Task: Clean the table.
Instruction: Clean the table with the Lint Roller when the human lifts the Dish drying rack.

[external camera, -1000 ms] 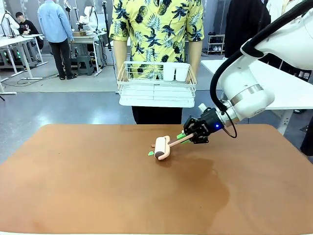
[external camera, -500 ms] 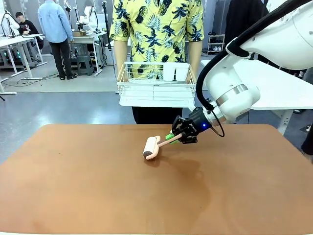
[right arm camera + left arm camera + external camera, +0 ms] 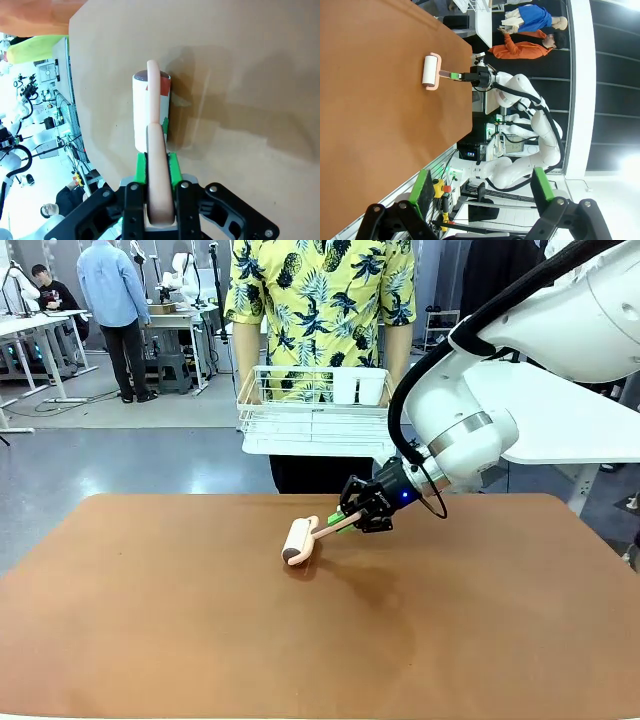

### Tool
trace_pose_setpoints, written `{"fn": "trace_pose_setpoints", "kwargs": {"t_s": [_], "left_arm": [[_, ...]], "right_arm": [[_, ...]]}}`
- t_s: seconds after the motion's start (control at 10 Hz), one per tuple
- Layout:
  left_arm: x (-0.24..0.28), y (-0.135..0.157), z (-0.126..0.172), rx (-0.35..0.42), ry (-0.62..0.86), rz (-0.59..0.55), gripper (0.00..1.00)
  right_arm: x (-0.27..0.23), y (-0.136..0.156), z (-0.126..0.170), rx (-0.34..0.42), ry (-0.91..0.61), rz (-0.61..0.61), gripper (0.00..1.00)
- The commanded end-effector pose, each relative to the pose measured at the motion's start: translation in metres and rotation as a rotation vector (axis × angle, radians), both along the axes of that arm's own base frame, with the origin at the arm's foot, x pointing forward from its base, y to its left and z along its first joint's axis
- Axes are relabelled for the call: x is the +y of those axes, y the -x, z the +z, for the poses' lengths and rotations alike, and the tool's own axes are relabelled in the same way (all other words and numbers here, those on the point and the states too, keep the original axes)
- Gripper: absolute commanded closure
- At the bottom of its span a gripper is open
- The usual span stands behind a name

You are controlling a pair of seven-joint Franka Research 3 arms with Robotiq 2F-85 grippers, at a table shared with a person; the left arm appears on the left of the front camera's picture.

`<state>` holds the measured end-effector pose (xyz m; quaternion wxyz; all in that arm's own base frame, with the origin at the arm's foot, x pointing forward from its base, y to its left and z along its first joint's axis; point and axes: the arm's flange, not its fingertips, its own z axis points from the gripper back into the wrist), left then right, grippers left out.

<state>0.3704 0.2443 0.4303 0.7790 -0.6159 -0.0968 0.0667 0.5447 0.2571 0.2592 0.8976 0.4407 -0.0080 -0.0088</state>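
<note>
Front view: the right pincer [image 3: 352, 513] pinches the pink handle of the lint roller [image 3: 298, 540], whose drum rests on the table [image 3: 150, 630], the wide reddish-brown top, near its far edge. Over the last second the roller has travelled toward 9 o'clock across the far middle of the top, the arm following. A small green scrap that lay beside the drum a second ago is no longer to be seen on the wood, so the pass seems to be lifting litter. The sweep looks under way, with most of the surface not yet rolled. At 12 o'clock a person holds a white wire rack [image 3: 318, 420] above the far edge.

Left wrist view: the left pincer [image 3: 481, 192] hangs off the table with its green pads spread and nothing between them. The roller [image 3: 431, 71] sits at 11 o'clock on the brown top [image 3: 370, 125].

Right wrist view: the green pads press either side of the handle, and the drum [image 3: 150, 110] lies at 12 o'clock, flat on the wood [image 3: 240, 75].
</note>
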Motion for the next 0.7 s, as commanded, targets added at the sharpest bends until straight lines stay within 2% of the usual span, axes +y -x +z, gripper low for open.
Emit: {"fn": "trace_pose_setpoints", "kwargs": {"t_s": [0.0,0.3,0.6], "left_arm": [[0.001,0.004,0.000,-0.005,0.005,0.001,0.00],[0.001,0.004,0.000,-0.005,0.005,0.001,0.00],[0.001,0.004,0.000,-0.005,0.005,0.001,0.00]], "right_arm": [[0.020,0.020,-0.019,0.057,0.060,0.066,0.79],[0.017,0.020,0.005,0.030,0.016,0.057,0.79],[-0.001,0.015,0.047,0.017,-0.065,0.046,0.79]]}}
